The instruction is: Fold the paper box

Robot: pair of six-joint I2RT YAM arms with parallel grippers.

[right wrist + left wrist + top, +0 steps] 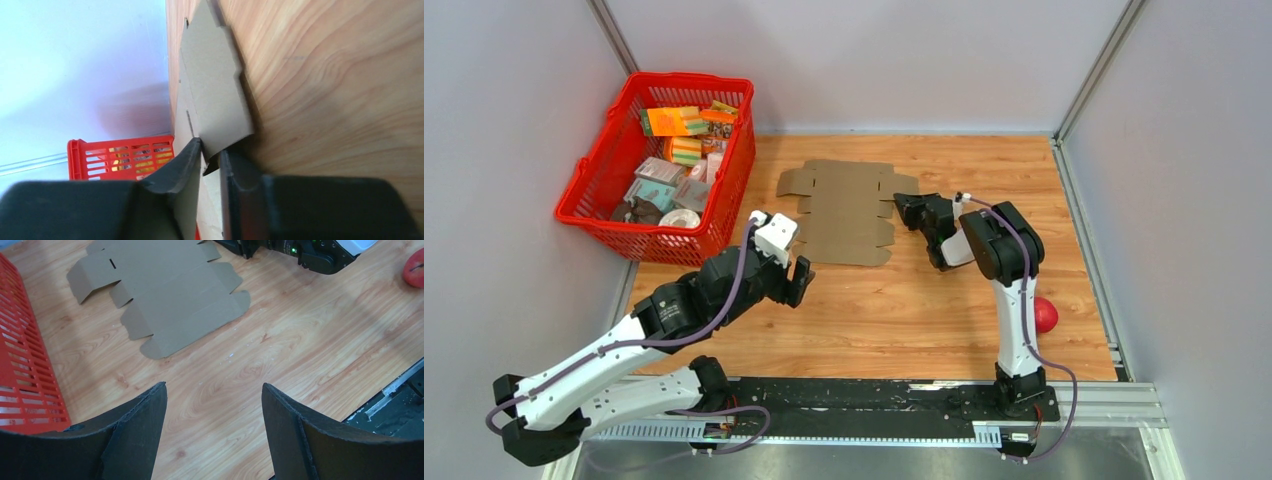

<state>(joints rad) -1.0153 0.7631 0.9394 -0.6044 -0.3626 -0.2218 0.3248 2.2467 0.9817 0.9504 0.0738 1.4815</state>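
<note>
**Right claw at the sheet's edge – first fold not yet made**

The paper box (pixel 844 210) is one brown cut-out sheet. It lies unfolded on the wooden table (pixel 924 310), in the far middle, and its side flaps stand up a little.

The right gripper (pixel 908 212) is low at the sheet's right edge. In the wrist view its fingers (pixel 185 160) stand close together with the edge of a flap (pixel 215 90) between them. A sliver of gap shows, so I cannot tell whether they are pinching the card.

The left gripper (pixel 215 435) hangs over bare wood on the near-left side of the sheet, apart from it. Its jaws are spread wide and hold nothing.

Step, as I judge it: getting hold of a side flap to start the first fold. The next move calls for a firm pinch, then lifting the flap along its crease. The sheet is light and likely to slide, so the left claw will probably have to press down on the middle panel.

Counts:
- 1 cardboard sheet
- 2 arms
- 1 red basket (pixel 594 195) at far left, well apart from the sheet
- a jumble of colourful packets (pixel 674 150) in the basket – they overlap too much to count
- 1 red round thing (pixel 1046 315) beside the right arm
</note>
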